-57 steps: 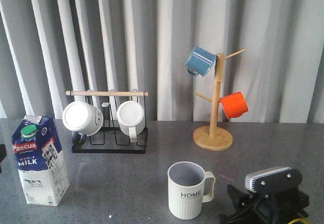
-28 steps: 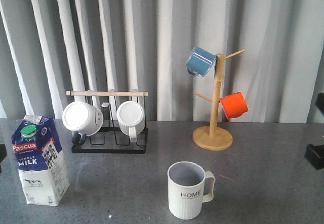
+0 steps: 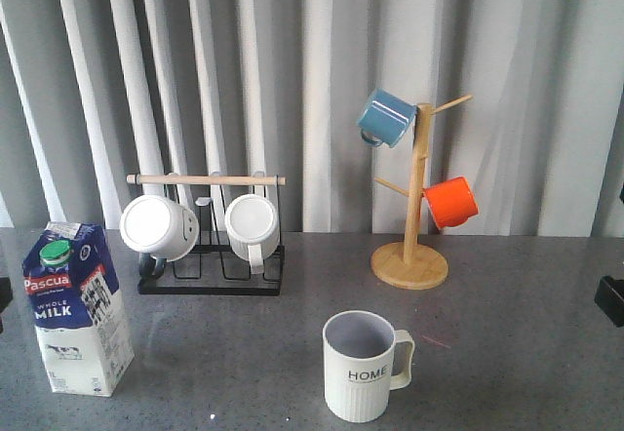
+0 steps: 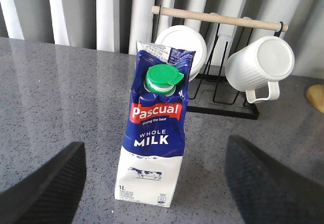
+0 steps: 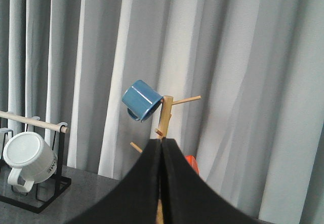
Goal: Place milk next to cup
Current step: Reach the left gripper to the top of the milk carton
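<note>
My left gripper [image 4: 154,183] is spread wide, both dark textured fingers [image 4: 45,188] apart and touching nothing. The tall white and dark-blue milk carton with the green round cap [image 4: 157,133] stands upright on the grey speckled worktop [image 4: 55,87], straight ahead of that gripper and centred between its fingers, with clear gaps on both sides. The "Pascual" band and "WHOLE MILK" lettering face me.

Beyond the carton: black wire rack with a wooden rod [image 4: 220,19] holding two plain white ribbed mugs on their sides [image 4: 260,64]; one sits partly hidden behind the carton top.

My right gripper [image 5: 162,183] is pressed together, fingers meeting with no gap and nothing between them. It points at the wooden mug tree [image 5: 166,107], which carries a small blue mug [image 5: 142,100] high up; a small orange mug [image 5: 191,163] peeks out beside the fingers.

Front view: the large off-white ribbed mug with "HOME" lettering [image 3: 363,368] stands upright on the worktop, handle pointing to the right side, well apart from the carton [image 3: 78,309], which is far over on my left arm's side. The mug tree [image 3: 414,197] stands behind the mug.
</note>
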{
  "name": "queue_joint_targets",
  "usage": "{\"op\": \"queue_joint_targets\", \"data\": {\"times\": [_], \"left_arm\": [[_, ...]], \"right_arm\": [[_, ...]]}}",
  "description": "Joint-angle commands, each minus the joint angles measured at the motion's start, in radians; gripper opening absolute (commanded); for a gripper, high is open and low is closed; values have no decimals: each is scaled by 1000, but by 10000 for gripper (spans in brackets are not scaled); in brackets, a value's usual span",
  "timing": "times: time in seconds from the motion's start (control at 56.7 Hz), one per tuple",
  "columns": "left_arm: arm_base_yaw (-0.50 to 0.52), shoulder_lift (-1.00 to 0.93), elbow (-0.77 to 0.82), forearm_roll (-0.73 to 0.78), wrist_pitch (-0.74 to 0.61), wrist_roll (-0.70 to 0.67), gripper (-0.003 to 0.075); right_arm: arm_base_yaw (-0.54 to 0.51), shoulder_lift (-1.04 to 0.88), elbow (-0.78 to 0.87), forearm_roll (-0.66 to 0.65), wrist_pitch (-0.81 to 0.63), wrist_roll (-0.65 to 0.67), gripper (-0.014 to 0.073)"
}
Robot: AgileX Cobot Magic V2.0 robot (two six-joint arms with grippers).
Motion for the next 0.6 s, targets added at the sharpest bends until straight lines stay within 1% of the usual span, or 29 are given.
{"op": "queue_joint_targets", "data": {"times": [0.0,0.229,0.282,0.388,0.441,0.476,0.529,0.582], "left_arm": [[-7,-11,-37,-9,-65,0,533],[-7,-10,-37,-8,-90,7,533],[-7,-10,-37,-8,-121,9,533],[-7,1,-40,-8,-237,15,545],[-7,18,-49,-9,-293,0,565],[-7,32,-60,-7,-323,0,594],[-17,57,-83,-6,-341,-8,643],[-30,100,-118,1,-347,-8,720]], "right_arm": [[-8,-9,-29,1,-68,3,-8],[-8,-9,-29,1,-68,3,-8],[-8,-9,-29,1,-68,3,-8],[-8,-9,-29,1,-68,3,-8],[-8,-9,-29,1,-68,3,-8],[-8,-9,-29,1,-68,3,-8],[-8,-9,-29,1,-68,3,-8],[-8,-9,-29,1,-68,3,-8]]}}
